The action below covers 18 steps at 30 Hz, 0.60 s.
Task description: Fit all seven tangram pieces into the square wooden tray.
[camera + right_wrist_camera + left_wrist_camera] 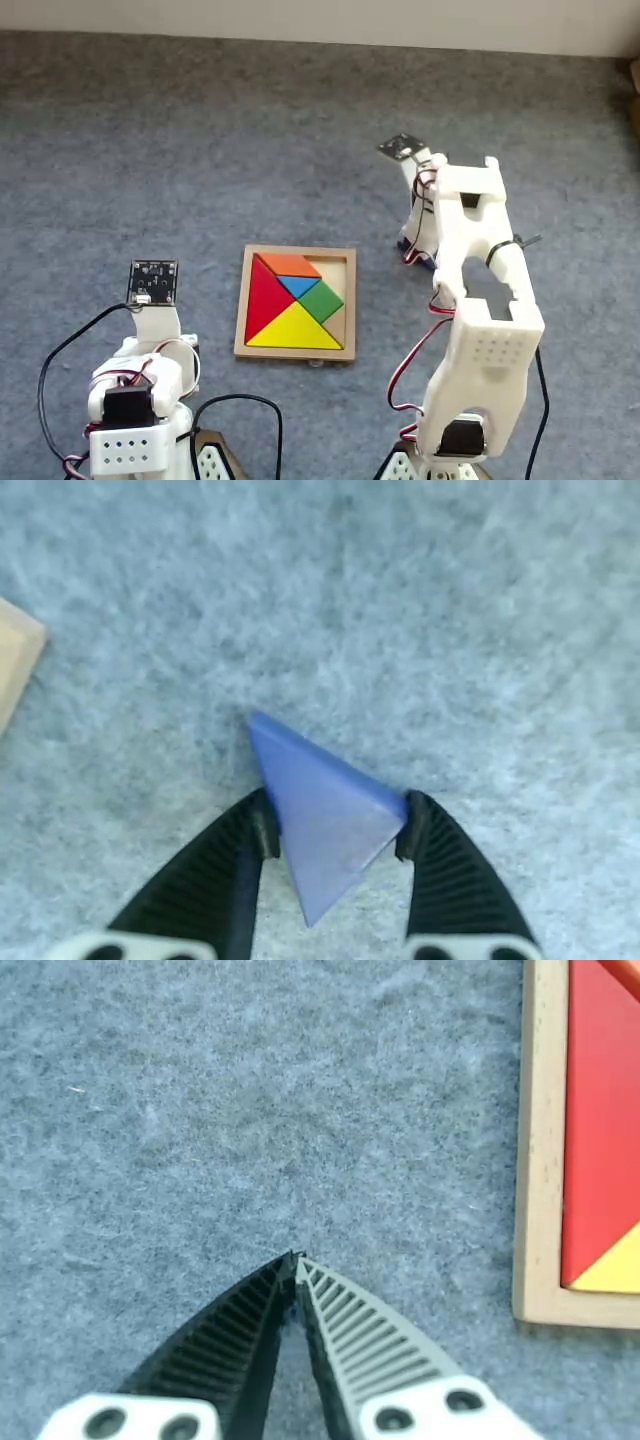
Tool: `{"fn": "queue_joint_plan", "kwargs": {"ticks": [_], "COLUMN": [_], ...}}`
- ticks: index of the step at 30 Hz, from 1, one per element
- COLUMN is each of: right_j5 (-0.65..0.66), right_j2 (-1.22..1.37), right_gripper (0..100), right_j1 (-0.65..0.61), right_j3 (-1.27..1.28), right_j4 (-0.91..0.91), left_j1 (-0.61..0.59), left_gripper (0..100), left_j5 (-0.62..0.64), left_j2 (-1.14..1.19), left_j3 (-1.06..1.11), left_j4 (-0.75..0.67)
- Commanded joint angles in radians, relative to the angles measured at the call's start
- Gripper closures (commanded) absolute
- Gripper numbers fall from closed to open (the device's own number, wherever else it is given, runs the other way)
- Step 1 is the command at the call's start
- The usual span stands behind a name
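Note:
The square wooden tray lies on the grey carpet between the arms. It holds a red triangle, a yellow triangle, an orange piece, a small blue triangle and a green square. To the right of the tray, my right gripper points down at the carpet, shut on a violet-blue triangle that sits between its black fingers. My left gripper is shut and holds nothing, low over the carpet just left of the tray's near corner.
Grey carpet covers the whole work area, with wide bare stretches behind and left of the tray. The right arm stretches forward to the tray's right. The left arm is folded near the front edge. A tray corner shows in the right wrist view.

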Motion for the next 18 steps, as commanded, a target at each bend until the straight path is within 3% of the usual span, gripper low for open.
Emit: {"fn": "queue_joint_plan", "kwargs": {"ticks": [1, 8, 18], "right_j5": [0.012, -0.005, -0.333], "right_j2": [-0.064, -0.291, -0.355], "right_gripper": [91.4, 91.4, 91.3], "right_j1": [-0.041, -0.145, -0.366], "right_j3": [-0.007, 0.004, 0.005], "right_j4": [0.073, 0.232, 0.229], "left_j1": [-0.001, -0.001, -0.001], "left_gripper": [99, 99, 99], "left_j5": [-0.008, -0.008, -0.008], "left_j2": [-0.031, -0.031, -0.031], "left_j3": [0.019, 0.019, 0.019], "left_j4": [0.006, 0.006, 0.006]}}
